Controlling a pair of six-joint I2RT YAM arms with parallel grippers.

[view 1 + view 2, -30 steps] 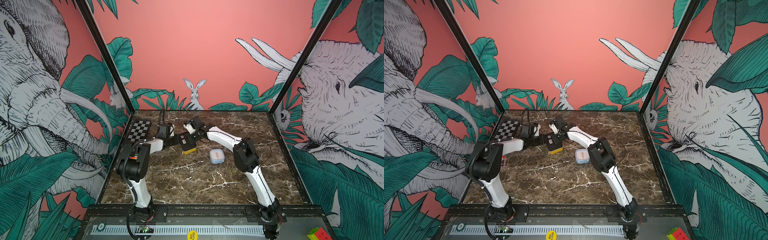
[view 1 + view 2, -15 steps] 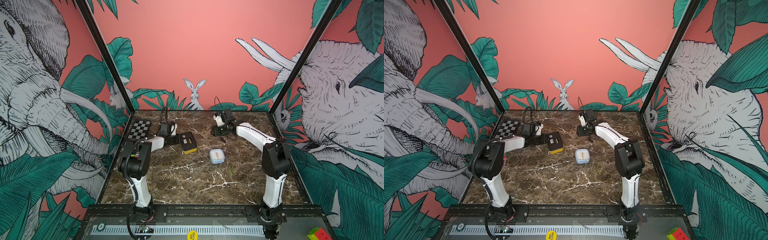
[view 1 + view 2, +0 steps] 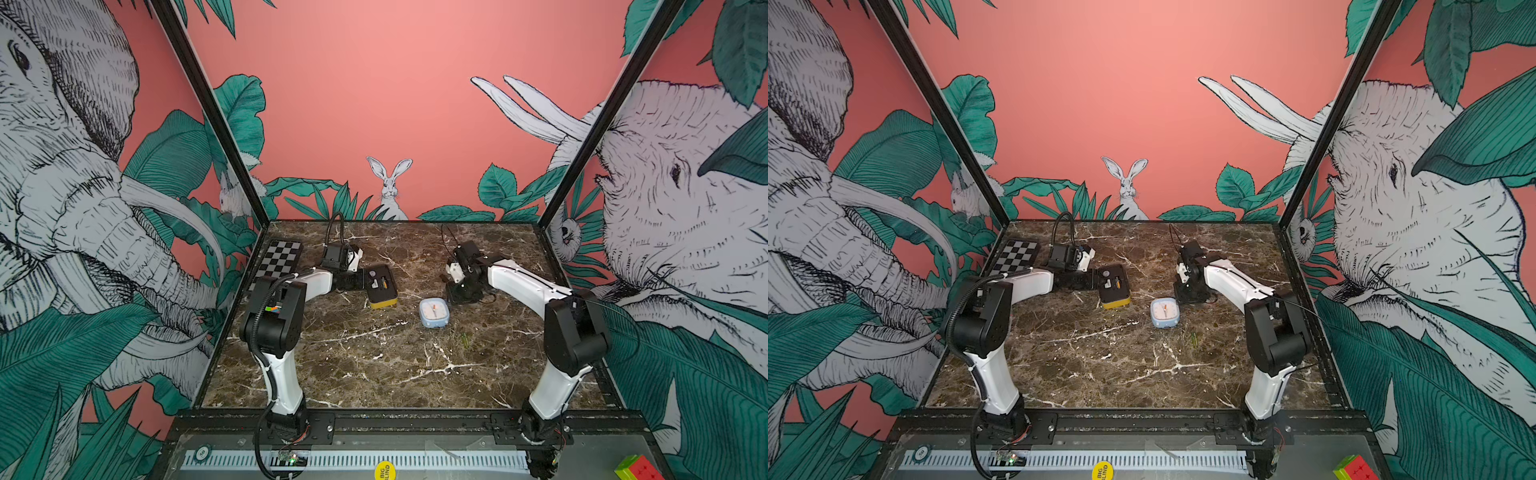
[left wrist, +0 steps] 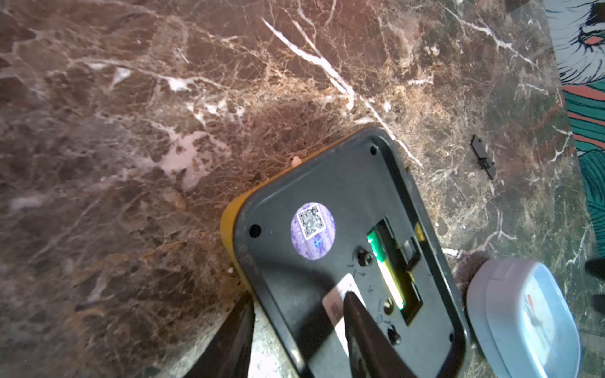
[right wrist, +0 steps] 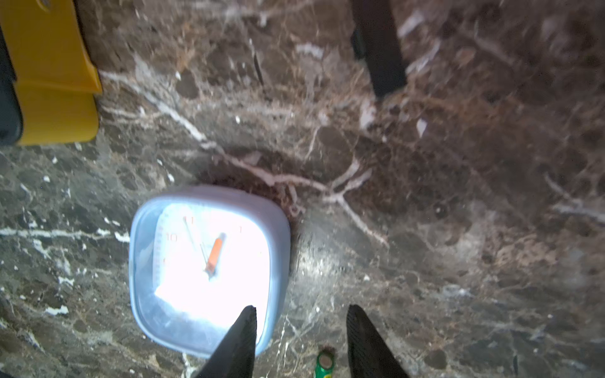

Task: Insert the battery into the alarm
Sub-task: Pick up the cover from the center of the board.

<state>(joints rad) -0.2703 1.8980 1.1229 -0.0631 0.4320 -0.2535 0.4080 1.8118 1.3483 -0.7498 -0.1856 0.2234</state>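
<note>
The yellow-and-black alarm (image 3: 380, 284) (image 3: 1113, 286) lies face down, black back up. In the left wrist view its slot is uncovered and a green battery (image 4: 386, 271) lies inside. My left gripper (image 4: 298, 297) (image 3: 359, 282) is open at the alarm's left end, with one finger over the back and the other beside the edge. A second green battery (image 5: 324, 361) (image 3: 465, 341) lies on the marble. My right gripper (image 5: 301, 309) (image 3: 462, 291) hangs open and empty just behind it, beside a blue clock (image 5: 209, 268).
The blue clock (image 3: 434, 312) (image 3: 1165, 312) lies face up between the two arms. A small black piece (image 4: 483, 157) rests on the marble beyond the alarm. A checkerboard (image 3: 276, 262) sits at the back left. A coloured cube (image 3: 636, 469) is outside the front rail.
My right arm left the alarm, swung right and came down behind the blue clock. My left gripper opened wider while staying at the alarm's left end.
</note>
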